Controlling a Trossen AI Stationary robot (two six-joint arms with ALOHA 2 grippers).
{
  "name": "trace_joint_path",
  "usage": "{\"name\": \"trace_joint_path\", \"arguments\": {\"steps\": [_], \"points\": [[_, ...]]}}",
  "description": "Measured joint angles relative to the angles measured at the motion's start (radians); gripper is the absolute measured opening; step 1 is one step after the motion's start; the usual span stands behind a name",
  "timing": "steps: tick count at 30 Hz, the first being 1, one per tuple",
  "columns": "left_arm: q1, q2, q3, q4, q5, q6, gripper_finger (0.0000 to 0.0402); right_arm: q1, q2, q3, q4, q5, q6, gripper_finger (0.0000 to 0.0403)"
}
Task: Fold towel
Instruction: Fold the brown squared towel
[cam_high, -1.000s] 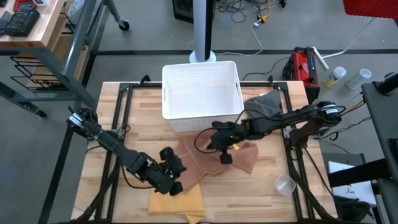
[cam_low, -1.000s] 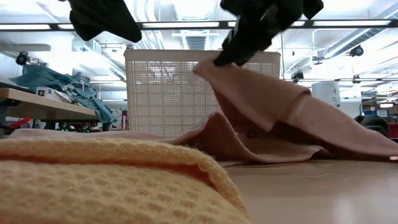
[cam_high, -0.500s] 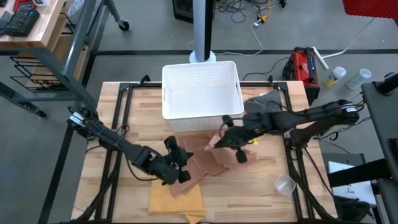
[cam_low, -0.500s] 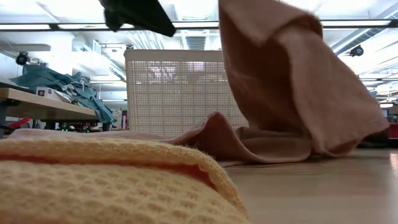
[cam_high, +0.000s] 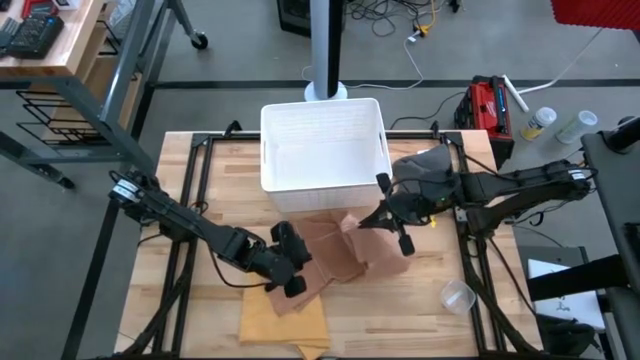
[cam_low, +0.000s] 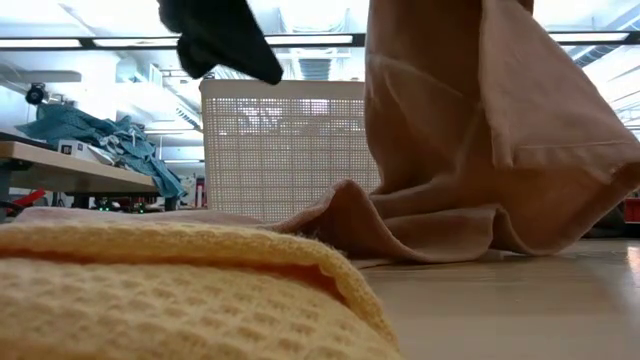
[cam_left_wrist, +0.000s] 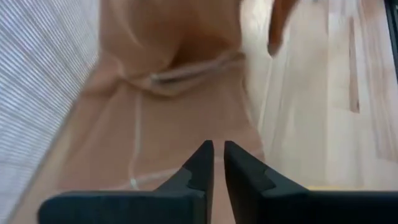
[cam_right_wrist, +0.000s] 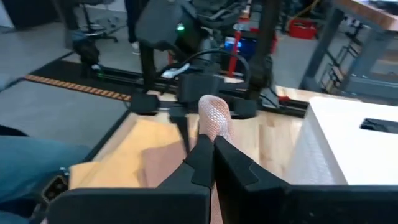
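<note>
While my right claw (cam_high: 385, 217) grips a raised corner of the pink towel (cam_high: 345, 262), draped on the surface before the basket (cam_high: 322, 150) (left claw (cam_high: 290, 272) slightly open over its other end), I'd keep that edge taut.

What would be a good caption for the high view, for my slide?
Right gripper lifts a corner of the pink cloth towel beside the white plastic basket, while the left gripper hovers over its other end.

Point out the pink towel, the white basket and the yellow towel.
pink towel (cam_high: 375, 250), high view, on the lifted fold near the right gripper.
white basket (cam_high: 325, 150), high view, on its floor.
yellow towel (cam_high: 285, 325), high view, on its flat middle.
</note>
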Motion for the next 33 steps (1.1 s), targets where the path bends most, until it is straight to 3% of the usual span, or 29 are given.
{"name": "trace_joint_path", "arguments": {"steps": [6,12,15,21,30,33], "points": [[-0.005,0.078,-0.01,0.013,0.1,-0.032,0.0068,-0.001,0.02,-0.028,-0.01,0.024,-0.02,0.0],[-0.005,0.163,-0.011,0.05,0.106,-0.06,0.0092,-0.003,0.054,-0.035,-0.004,0.031,-0.039,0.0],[-0.005,0.189,-0.009,0.071,0.116,-0.077,0.0096,-0.003,0.071,-0.036,-0.011,0.061,-0.04,0.0],[-0.035,0.201,-0.009,0.04,0.3,-0.088,0.0088,-0.012,0.075,-0.035,-0.096,0.103,-0.016,0.0],[-0.059,0.201,-0.009,-0.041,0.313,-0.135,0.0086,-0.014,0.078,-0.036,-0.16,0.112,0.026,0.0],[-0.065,0.202,-0.012,-0.08,0.363,-0.173,0.0095,-0.014,0.078,-0.036,-0.167,0.112,0.031,0.0]]}}
